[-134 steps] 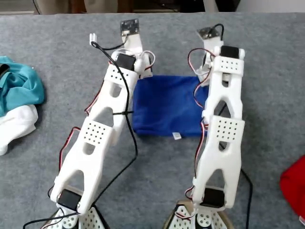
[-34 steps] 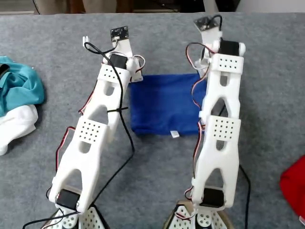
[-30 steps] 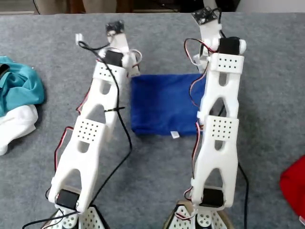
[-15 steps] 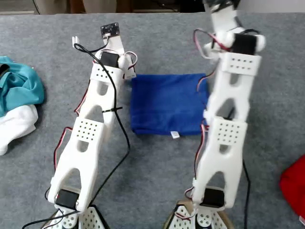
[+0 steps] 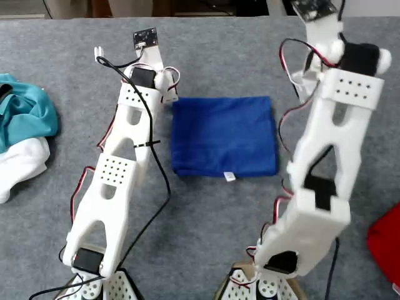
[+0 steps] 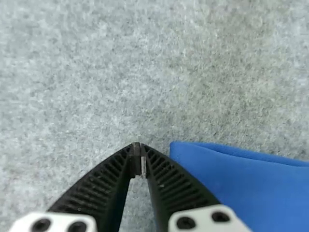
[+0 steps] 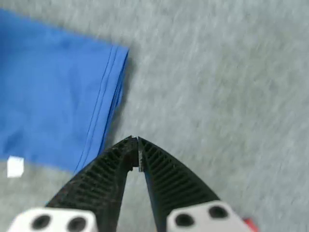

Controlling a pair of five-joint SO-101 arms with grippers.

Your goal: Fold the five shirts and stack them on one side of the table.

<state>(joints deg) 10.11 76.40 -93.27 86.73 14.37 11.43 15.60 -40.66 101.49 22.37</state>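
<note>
A folded blue shirt (image 5: 222,134) lies flat in the middle of the grey table, with a small white tag at its near edge. In the left wrist view my left gripper (image 6: 137,162) is shut on nothing, its tips on the felt just beside a corner of the blue shirt (image 6: 241,186). My left arm (image 5: 134,119) stretches along the shirt's left side. My right gripper (image 7: 138,153) is shut and empty, held above bare table just off the hemmed edge of the blue shirt (image 7: 48,96). My right arm (image 5: 337,125) stands raised to the shirt's right.
A teal shirt (image 5: 28,112) and a white shirt (image 5: 22,162) lie crumpled at the table's left edge. A red shirt (image 5: 384,244) sits at the near right edge. Open grey felt lies behind the blue shirt and in front of it.
My right arm has lifted and swung right, off the blue shirt's far right corner. My left arm has drawn slightly left of the far left corner. The shirt now lies flat and uncovered.
</note>
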